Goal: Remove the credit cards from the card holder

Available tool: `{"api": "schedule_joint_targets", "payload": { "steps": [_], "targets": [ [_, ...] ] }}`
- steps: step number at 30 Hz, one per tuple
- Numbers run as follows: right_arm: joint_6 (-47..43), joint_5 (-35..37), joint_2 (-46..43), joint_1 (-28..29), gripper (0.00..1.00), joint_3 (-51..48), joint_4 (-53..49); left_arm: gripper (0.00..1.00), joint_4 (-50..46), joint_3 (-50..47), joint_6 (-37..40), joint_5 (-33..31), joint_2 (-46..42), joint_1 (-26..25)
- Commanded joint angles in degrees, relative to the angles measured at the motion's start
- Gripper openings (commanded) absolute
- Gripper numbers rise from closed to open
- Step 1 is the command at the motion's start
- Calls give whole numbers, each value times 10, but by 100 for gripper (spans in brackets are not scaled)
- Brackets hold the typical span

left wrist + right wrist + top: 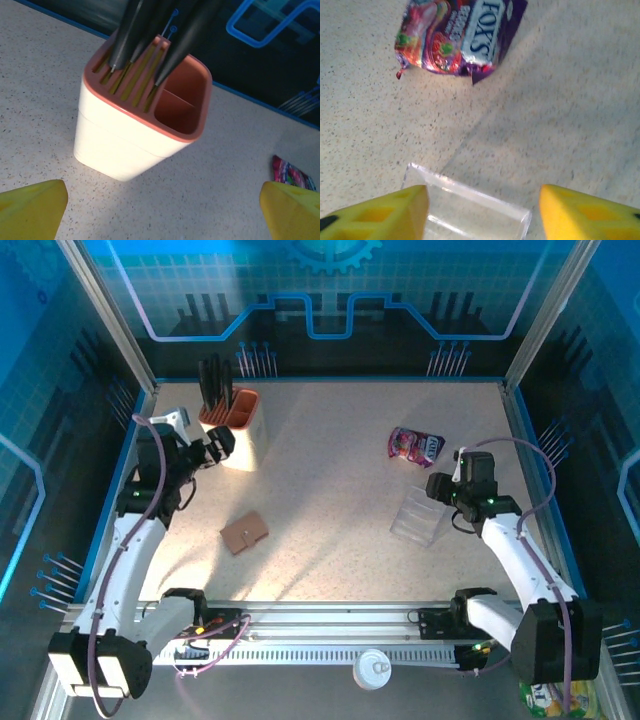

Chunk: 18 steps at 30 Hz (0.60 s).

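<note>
Your left claw (pixel 165 200) gapes wide at the knife block (pixel 140 125), and your right claw (pixel 482 200) hangs partly open above the clear plastic case (pixel 420 515), gripping nothing, while the brown card holder (pixel 244 533) lies shut well behind both, so neither is placed to open it.

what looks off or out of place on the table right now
Nothing looks spilled or broken. The odd part is position: the card holder lies closed mid-table with neither arm near it. The left gripper faces the knife block, and the right gripper hangs open over the clear case.
</note>
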Motion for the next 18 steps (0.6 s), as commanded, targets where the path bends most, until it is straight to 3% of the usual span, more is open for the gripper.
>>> {"api": "schedule_joint_targets", "payload": {
  "steps": [1,10,18],
  "targets": [
    [17,-10,21,6,54,20,-76,99,-77,11,59,25,15,1],
    [49,21,43,4,53,18,-95,99,-108,10,83,-15,36,4],
    [82,55,50,2,38,4,-82,99,-89,3,85,-11,38,7]
  ]
}}
